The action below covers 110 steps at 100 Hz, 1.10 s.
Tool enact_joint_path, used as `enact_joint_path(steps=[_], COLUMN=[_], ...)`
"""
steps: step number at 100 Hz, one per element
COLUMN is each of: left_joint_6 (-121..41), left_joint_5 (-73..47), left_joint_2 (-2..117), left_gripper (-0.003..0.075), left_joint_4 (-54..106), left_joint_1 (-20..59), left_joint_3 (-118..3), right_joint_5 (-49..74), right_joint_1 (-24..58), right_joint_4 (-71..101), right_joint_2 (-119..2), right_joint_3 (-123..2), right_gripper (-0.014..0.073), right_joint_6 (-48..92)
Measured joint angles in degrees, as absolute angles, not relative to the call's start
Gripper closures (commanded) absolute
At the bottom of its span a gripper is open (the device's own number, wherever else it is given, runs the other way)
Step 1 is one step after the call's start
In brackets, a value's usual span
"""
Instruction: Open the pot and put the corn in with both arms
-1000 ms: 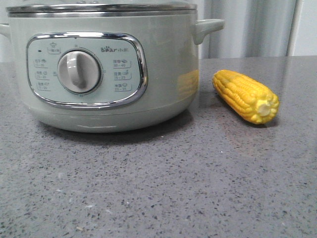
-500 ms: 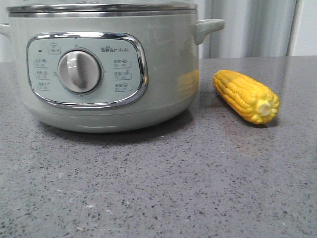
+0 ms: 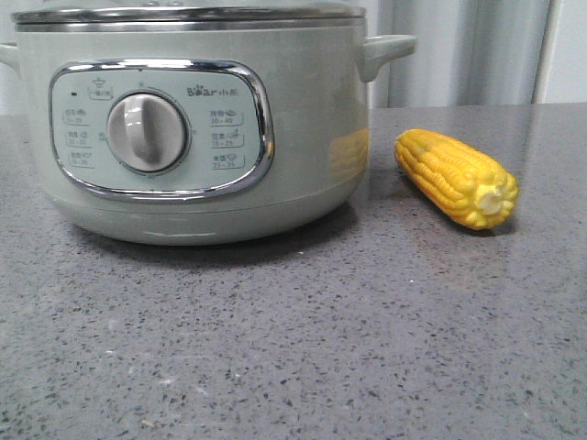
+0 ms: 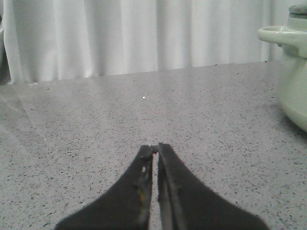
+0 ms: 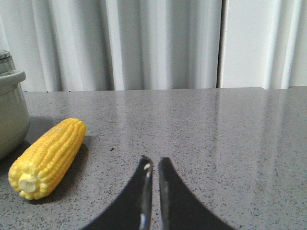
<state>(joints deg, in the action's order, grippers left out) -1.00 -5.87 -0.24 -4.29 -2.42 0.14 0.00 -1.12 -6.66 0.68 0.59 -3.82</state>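
Note:
The pale green pot (image 3: 303, 137) stands at the left of the front view with its glass lid (image 3: 183, 13) on top and its grey dial facing me. Its side handle shows in the left wrist view (image 4: 280, 36) and in the right wrist view (image 5: 12, 79). The yellow corn (image 3: 456, 177) lies on the table to the pot's right, stub end toward me; it also shows in the right wrist view (image 5: 48, 158). My left gripper (image 4: 155, 146) is shut and empty, low over the table, apart from the pot. My right gripper (image 5: 153, 160) is shut and empty, beside the corn without touching it. Neither gripper shows in the front view.
The grey speckled table (image 3: 293, 348) stretches in front of the pot and corn. White curtains (image 5: 158, 43) hang behind the table's far edge.

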Motion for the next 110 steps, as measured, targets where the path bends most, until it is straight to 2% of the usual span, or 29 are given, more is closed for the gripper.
enact_joint_path(steps=[32,58,86,105,110], left_joint_6=[-1.0,-1.0,-1.0,-1.0,-1.0], left_joint_5=[-5.87,-9.47,-12.3,-10.24,-9.6], left_joint_2=[-0.24,0.37,11.65,19.29,20.53], left_gripper=[0.0741,0.0741,0.0741,0.0738,0.0717], left_joint_4=[-1.49,-1.38,-1.38,-0.73,-0.64], left_joint_1=[-2.42,-2.42,-2.42,-2.42,-2.42], left_joint_3=[0.01,-8.35,-21.39,-24.09,-24.2], right_joint_5=[0.0,13.17,22.03,22.19,22.1], right_joint_1=[-1.01,-0.6,-0.5,-0.5,-0.5], right_joint_4=[-5.08,-2.62,-2.6,-2.56,-2.56], right_joint_2=[0.68,-0.64,-14.92,-24.41,-25.93], right_joint_3=[0.59,-5.23,-17.96,-23.43,-23.84], right_gripper=[0.064,0.064,0.064,0.064,0.064], right_joint_6=[-4.05,-4.17,-4.28,-4.28,-4.28])
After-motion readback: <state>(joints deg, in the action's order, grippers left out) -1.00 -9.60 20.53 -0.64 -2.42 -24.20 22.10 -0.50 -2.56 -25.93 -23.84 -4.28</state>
